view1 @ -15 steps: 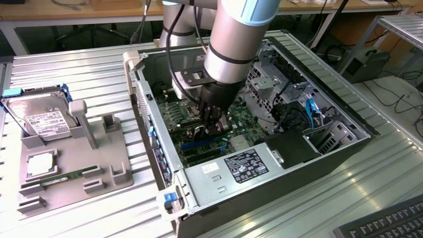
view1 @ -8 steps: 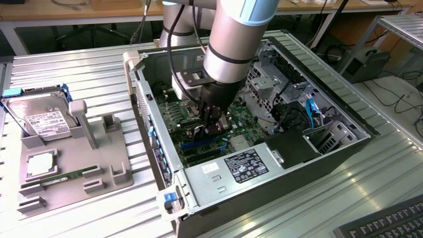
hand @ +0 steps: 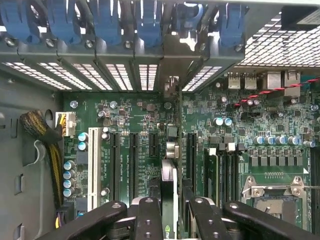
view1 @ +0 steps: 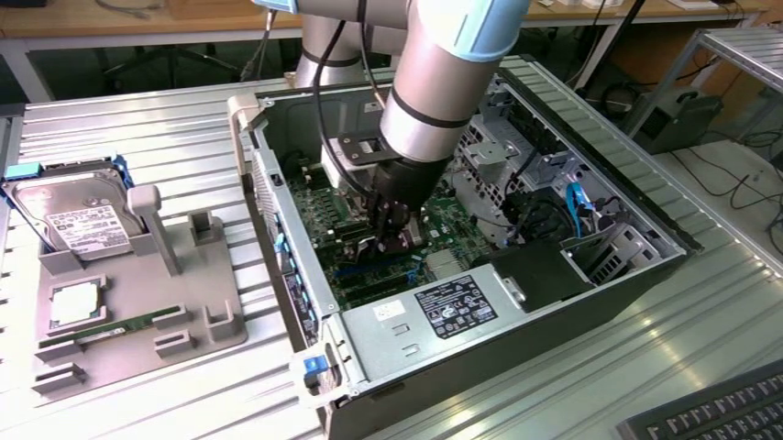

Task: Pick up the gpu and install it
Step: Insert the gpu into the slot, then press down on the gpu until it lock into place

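My gripper point(view1: 389, 240) reaches down inside the open computer case point(view1: 289, 275), close above the green motherboard point(view1: 321, 213). In the wrist view the gripper point(hand: 174, 220) is shut on the gpu point(hand: 172, 170), which I see edge-on as a thin dark card between the two black fingers point(hand: 149, 220). The card runs along the board between the black expansion slots point(hand: 134, 162). Its silvery end bracket point(hand: 172, 86) reaches the gap in the rear slot panel. I cannot tell whether its lower edge sits in a slot. From the exterior view the gpu point(view1: 362, 246) is a dark shape under the fingers.
A silver hard drive point(view1: 80, 220), a processor chip point(view1: 73, 305) and a green memory stick point(view1: 123, 325) rest on the grey holder point(view1: 183, 302) at the exterior view's left. The power supply point(view1: 456, 307) fills the case's near end. Blue slot clips point(hand: 150, 20) line the rear panel. A keyboard point(view1: 722, 412) lies nearby.
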Action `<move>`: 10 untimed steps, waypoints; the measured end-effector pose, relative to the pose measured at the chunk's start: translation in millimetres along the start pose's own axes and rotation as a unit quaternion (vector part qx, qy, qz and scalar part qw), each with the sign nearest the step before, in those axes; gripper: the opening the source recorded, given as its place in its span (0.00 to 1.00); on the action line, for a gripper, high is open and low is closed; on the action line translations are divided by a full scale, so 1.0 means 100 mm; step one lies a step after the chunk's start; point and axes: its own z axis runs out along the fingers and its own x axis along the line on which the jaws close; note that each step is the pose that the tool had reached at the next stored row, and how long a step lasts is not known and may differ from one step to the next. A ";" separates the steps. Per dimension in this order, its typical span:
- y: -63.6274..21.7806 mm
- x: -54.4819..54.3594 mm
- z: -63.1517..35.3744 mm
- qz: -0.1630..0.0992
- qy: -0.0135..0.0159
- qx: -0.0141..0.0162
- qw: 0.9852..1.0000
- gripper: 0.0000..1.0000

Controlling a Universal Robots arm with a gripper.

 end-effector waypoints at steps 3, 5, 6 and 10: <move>-0.004 0.00 0.035 0.000 0.000 0.000 1.000 0.26; 0.008 -0.01 -0.075 0.000 0.000 0.000 1.000 0.34; 0.017 -0.01 -0.162 0.000 0.000 0.000 1.000 0.34; 0.176 -0.10 -0.366 -0.001 0.000 0.026 1.000 0.11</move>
